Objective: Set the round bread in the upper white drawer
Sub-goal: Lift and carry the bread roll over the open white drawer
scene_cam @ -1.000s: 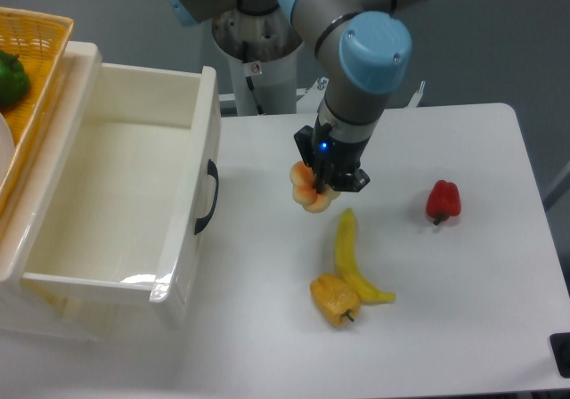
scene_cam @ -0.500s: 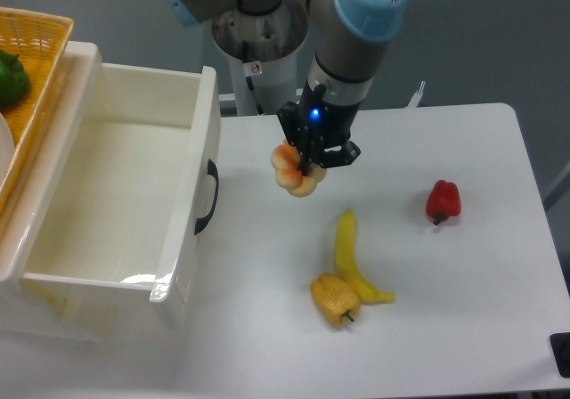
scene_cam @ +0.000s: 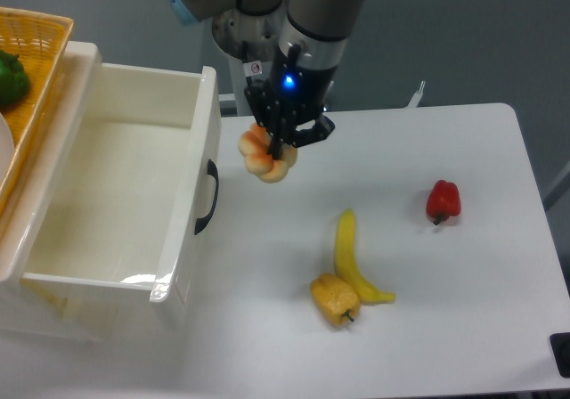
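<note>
The round bread [scene_cam: 264, 156] is a pale tan lobed bun hanging in the air, with my gripper [scene_cam: 276, 151] shut on it from above. It hovers above the table just right of the upper white drawer [scene_cam: 183, 212], near that drawer's front wall and black handle [scene_cam: 208, 196]. The drawer is pulled open and its glossy white inside shows nothing in it.
A yellow banana [scene_cam: 351, 258], a yellow-orange bell pepper [scene_cam: 334, 299] and a red pepper [scene_cam: 443, 200] lie on the white table [scene_cam: 463, 310]. A wicker basket [scene_cam: 34, 69] with a green pepper [scene_cam: 11, 77] sits on top at the far left. The robot base [scene_cam: 258, 52] stands behind.
My gripper has lifted the bread and carried it left and back, from above the banana towards the drawer's front wall.
</note>
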Controlling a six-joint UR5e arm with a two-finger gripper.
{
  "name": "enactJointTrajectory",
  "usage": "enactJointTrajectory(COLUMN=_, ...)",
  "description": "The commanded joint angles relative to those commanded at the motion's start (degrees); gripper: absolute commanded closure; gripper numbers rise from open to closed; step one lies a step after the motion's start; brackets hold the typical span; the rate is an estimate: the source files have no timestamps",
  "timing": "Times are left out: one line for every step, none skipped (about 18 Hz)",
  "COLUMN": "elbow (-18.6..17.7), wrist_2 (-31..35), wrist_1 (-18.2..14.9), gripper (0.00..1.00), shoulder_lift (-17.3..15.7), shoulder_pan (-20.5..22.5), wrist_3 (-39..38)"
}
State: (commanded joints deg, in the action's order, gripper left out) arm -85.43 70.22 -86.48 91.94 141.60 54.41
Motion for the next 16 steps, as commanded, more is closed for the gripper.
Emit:
enactJointTrajectory(elbow=0.09, wrist_2=0.0, wrist_1=0.0, gripper=1.0, shoulder_lift=-0.44, shoulder_pan=-0.61, wrist_3=-0.79)
enactJointTrajectory(elbow=0.09, wrist_2=0.0, wrist_1=-0.09, gripper=1.0, shoulder_lift=-0.88, shoulder_pan=-1.06, wrist_3=-1.24)
enactJointTrajectory(elbow=0.09, wrist_2=0.0, wrist_1=0.0, gripper=1.0, shoulder_lift=-1.4, shoulder_pan=-1.84, wrist_3=-1.76)
enactJointTrajectory(elbow=0.18, wrist_2=-0.17, wrist_1=0.09, gripper=1.0, shoulder_lift=-1.84, shoulder_pan=-2.29, wrist_3=-2.46)
enactJointTrajectory(elbow=0.18, wrist_2=-0.87, wrist_1=0.09, gripper=1.0, shoulder_lift=-2.46, shoulder_pan=-2.73, wrist_3=-3.08)
enactJointTrajectory(elbow=0.18, wrist_2=-1.57, wrist_1=0.09, gripper=1.0, shoulder_lift=-2.98, shoulder_pan=-3.16, wrist_3=-3.43)
enactJointTrajectory(elbow=0.18, wrist_2=-2.45, wrist_1=0.09, gripper=1.0, shoulder_lift=-3.25, shoulder_pan=-3.34, wrist_3=-3.7)
enactJointTrajectory(elbow=0.18, wrist_2=-3.16, wrist_1=0.09, gripper=1.0, shoulder_lift=-3.51, shoulder_pan=-4.04, wrist_3=-4.14)
enactJointTrajectory(elbow=0.18, wrist_2=-3.43, wrist_1=0.17, gripper=1.0, shoulder_lift=-3.78, shoulder_pan=-5.01, wrist_3=-4.75)
enactJointTrajectory(elbow=0.18, wrist_2=-3.43, wrist_1=0.18, gripper=1.0, shoulder_lift=-3.78, shoulder_pan=-5.89, wrist_3=-5.28)
enactJointTrajectory(elbow=0.0, wrist_2=-3.43, wrist_1=0.26, gripper=1.0, shoulder_lift=-3.78, shoulder_pan=-6.85, wrist_3=-5.63)
enactJointTrajectory(elbow=-0.08, wrist_2=-3.43, wrist_1=0.26, gripper=1.0, shoulder_lift=-3.61, shoulder_pan=-7.73, wrist_3=-5.72)
enactJointTrajectory(elbow=-0.17, wrist_2=-3.6, wrist_1=0.26, gripper=0.98, shoulder_lift=-3.34, shoulder_pan=-8.26, wrist_3=-5.72)
enactJointTrajectory(elbow=-0.26, wrist_2=-3.6, wrist_1=0.26, gripper=0.96, shoulder_lift=-2.99, shoulder_pan=-9.05, wrist_3=-5.72)
enactJointTrajectory(elbow=-0.44, wrist_2=-3.6, wrist_1=0.26, gripper=0.95, shoulder_lift=-2.82, shoulder_pan=-10.1, wrist_3=-5.72)
enactJointTrajectory(elbow=-0.52, wrist_2=-3.6, wrist_1=0.35, gripper=0.95, shoulder_lift=-2.29, shoulder_pan=-10.55, wrist_3=-5.72)
